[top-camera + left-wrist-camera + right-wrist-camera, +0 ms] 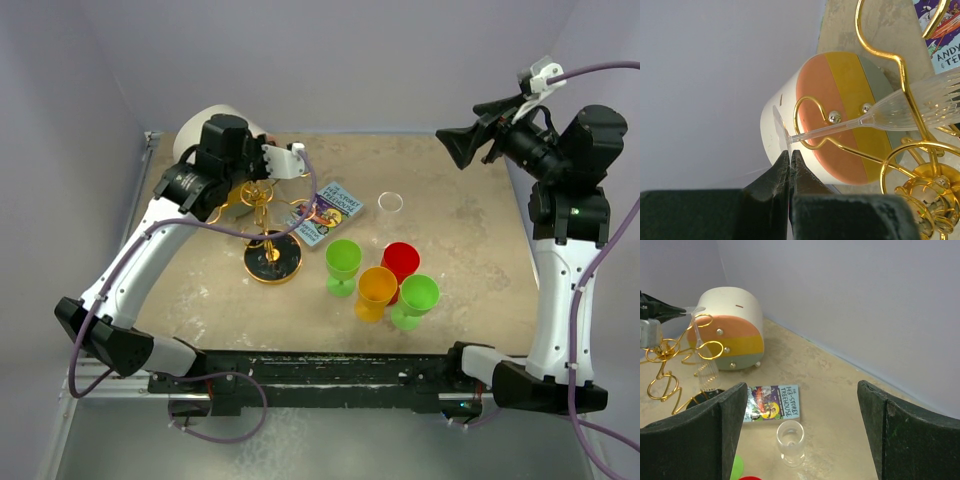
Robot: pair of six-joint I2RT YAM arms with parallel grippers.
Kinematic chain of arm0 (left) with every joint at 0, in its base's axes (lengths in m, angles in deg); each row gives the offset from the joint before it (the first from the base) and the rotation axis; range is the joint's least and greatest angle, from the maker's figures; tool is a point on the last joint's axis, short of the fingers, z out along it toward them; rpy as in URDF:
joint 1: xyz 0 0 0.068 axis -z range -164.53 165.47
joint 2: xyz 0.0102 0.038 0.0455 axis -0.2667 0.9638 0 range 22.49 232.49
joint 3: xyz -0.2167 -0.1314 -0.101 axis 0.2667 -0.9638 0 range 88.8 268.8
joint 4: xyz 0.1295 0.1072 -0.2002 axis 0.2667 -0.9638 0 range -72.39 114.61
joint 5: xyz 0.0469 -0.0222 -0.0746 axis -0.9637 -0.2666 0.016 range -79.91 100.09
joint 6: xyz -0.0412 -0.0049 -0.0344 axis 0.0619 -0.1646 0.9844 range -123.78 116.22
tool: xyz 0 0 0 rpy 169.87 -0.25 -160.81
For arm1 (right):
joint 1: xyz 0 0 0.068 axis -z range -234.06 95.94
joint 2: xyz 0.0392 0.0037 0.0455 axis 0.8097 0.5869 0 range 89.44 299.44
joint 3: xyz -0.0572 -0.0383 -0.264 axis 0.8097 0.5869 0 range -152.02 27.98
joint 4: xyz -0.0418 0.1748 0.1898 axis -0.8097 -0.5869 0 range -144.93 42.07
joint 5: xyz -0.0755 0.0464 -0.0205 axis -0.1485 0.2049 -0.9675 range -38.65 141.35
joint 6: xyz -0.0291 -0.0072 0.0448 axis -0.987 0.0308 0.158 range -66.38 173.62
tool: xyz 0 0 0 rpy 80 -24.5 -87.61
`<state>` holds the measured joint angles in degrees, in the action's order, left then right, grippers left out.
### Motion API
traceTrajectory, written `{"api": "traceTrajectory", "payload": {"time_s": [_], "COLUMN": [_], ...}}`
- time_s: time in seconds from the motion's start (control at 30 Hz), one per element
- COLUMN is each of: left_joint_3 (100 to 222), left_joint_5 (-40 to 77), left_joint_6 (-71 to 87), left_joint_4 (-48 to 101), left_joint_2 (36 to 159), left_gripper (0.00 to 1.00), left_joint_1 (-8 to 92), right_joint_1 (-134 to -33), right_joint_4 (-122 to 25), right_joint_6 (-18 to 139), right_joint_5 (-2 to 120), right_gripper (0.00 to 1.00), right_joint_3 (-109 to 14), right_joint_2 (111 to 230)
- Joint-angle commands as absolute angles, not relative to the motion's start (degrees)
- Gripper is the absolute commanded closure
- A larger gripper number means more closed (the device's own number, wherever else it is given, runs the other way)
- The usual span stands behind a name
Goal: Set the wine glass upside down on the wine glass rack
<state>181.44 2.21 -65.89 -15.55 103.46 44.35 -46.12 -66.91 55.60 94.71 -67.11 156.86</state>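
Observation:
A clear wine glass (920, 102) hangs upside down, foot up and bowl down, at the gold wire rack (900, 65). My left gripper (790, 152) is shut on the rim of its foot. In the right wrist view the stem (697, 335) runs down through a curled ring arm of the rack (660, 352), with the foot a little above the ring. The rack's round black base (272, 258) stands left of centre on the table. My right gripper (801, 385) is raised at the far right, open and with nothing in it.
A big white cylinder with orange, yellow and grey bands (732, 315) stands just behind the rack. A book (325, 215) lies to the right of the rack, and a second clear glass (790, 442) stands upright beside it. Green (343, 262), red (400, 262), orange (376, 290) and green (418, 295) cups cluster near the front.

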Motion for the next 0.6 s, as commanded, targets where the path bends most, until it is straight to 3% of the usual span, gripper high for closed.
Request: {"api": "traceTrajectory", "payload": {"time_s": [0.0,0.57], "left_joint_3": [181.2,183.5], "left_joint_5": [1.8,3.4], "left_joint_6": [-65.4,-65.7], "left_joint_4": [-12.1,-10.9], "left_joint_2": [102.3,107.0], "left_gripper": [0.99,0.92], "left_joint_1": [43.4,42.4], "right_joint_1": [-45.9,-45.5], "right_joint_4": [-64.0,-64.1], "right_joint_6": [56.1,55.8], "right_joint_5": [96.5,96.5], "right_gripper": [0.07,0.07], "right_joint_3": [-66.6,-66.2], "right_joint_2": [156.0,155.7]}}
